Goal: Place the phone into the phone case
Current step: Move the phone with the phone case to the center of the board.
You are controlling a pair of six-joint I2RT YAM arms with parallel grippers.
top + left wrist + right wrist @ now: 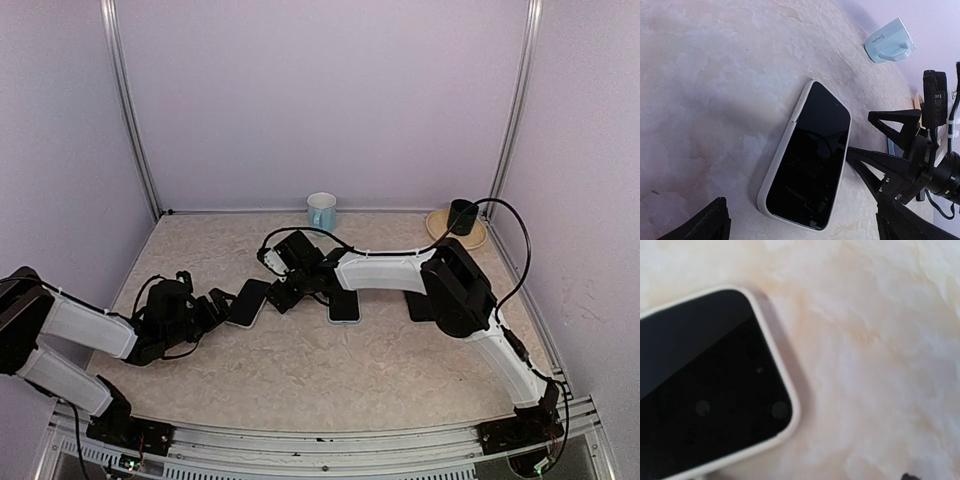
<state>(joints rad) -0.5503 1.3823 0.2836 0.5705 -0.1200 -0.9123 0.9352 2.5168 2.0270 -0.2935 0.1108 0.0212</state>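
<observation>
Well, the table (300,370) is carrying everything, and both arms are crowding the near side of the pale blue mug (321,211). Just near-left of that mug the right gripper (283,297) is hanging wide open, gripping nothing. Farther left of the mug the left gripper (220,304) is gaping fully, also empty. Near-left of the mug too, the white phone case (777,165) is lying flat with the phone (812,160) sitting inside, screen up. I'm guessing one corner may be sitting proud, so a sideways nudge could be skidding it, or the fingers could be clashing.
</observation>
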